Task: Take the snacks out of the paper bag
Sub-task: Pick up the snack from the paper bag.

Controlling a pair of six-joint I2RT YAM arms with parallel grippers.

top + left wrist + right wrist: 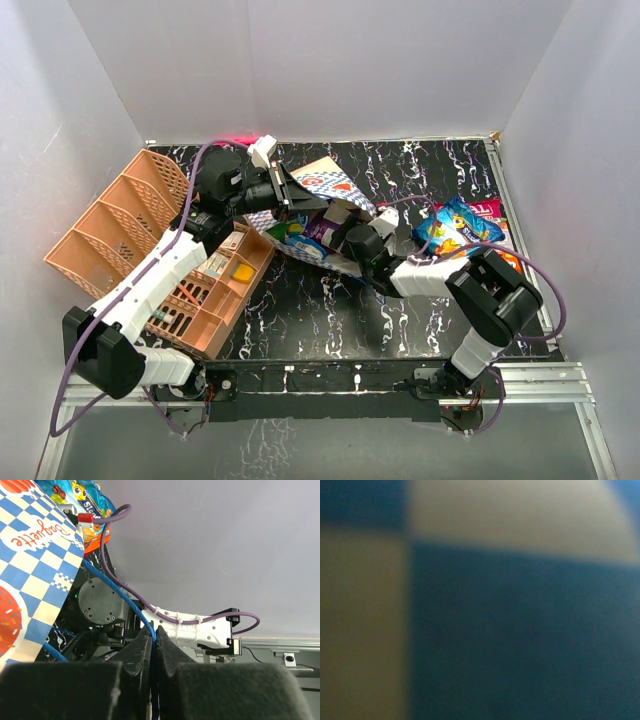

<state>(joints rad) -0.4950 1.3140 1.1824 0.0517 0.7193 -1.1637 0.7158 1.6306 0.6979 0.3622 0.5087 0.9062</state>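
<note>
Paper bag [331, 182], blue-white chequered, with glossy crinkly snacks [297, 233] inside

The paper bag [330, 185] lies on its side, crumpled, just off table centre toward 11 o'clock. Material: cream-white paper with orange logos. The chequered band [35, 565] is blue-white and printed "Baguette". The mouth appears to gape toward 5 o'clock. One thin blue cord handle [125, 602] runs from the bag and is pinched between the closed fingers of my left gripper [154, 632].

The inner packets [295, 235] are green, blue and purple, glossy and overlapping, visible in the mouth.

Outside the bag, near it at 3 o'clock, the blue packet [455, 228] with yellow print lies flat. The orange and magenta packets [492, 208] touch it on its right side.

My right wrist view shows only blurred blue-and-cream chequer.
</note>
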